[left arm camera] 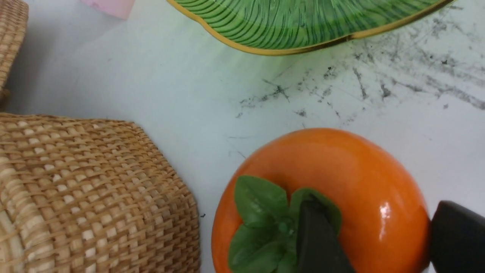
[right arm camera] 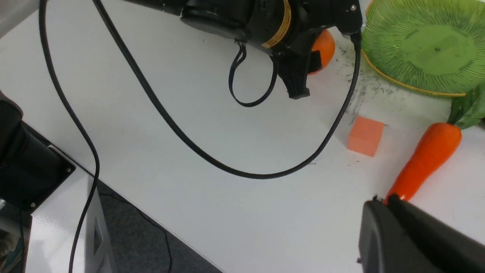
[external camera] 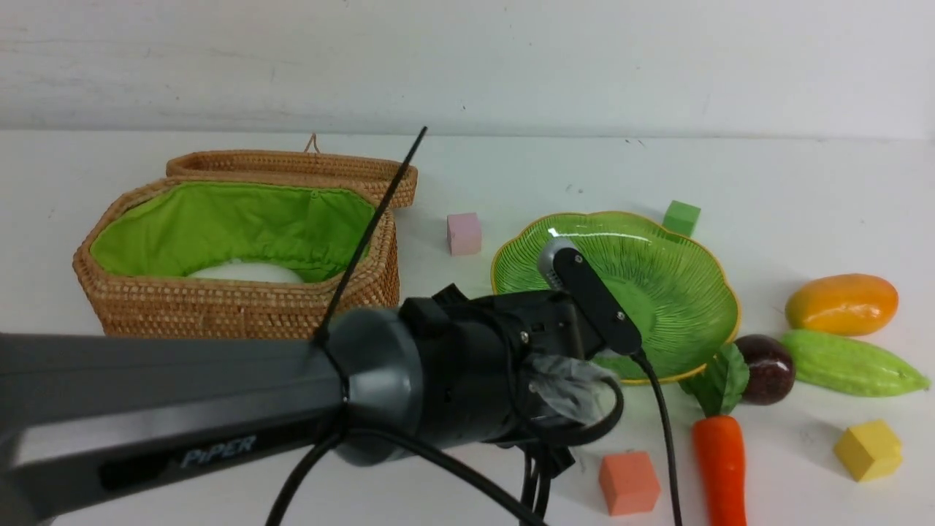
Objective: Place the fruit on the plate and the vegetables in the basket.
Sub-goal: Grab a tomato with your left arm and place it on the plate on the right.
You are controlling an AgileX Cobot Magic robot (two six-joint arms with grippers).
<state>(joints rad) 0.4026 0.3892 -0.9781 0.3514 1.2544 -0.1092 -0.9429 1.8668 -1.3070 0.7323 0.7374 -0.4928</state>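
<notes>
The orange persimmon (left arm camera: 333,182) with its green leafy cap is held above the white table between the wicker basket (external camera: 219,307) and the green plate (external camera: 657,270). My left gripper (left arm camera: 377,206) is shut on it, one finger over the cap and the other against its side. In the front view my left arm hides the persimmon. A white radish (external camera: 245,272) lies in the basket. The mango (external camera: 841,303), purple ball (external camera: 767,369), bumpy gourd (external camera: 851,363) and carrot (external camera: 719,467) lie right of the plate. My right gripper (right arm camera: 382,200) is shut and empty, high above the table.
Foam cubes are scattered about: pink (external camera: 464,233) between basket and plate, green (external camera: 681,218) behind the plate, salmon (external camera: 628,482) beside the carrot, yellow (external camera: 867,449) at the front right. A black cable (right arm camera: 212,163) hangs over the table's front. The basket lid (external camera: 292,166) lies behind the basket.
</notes>
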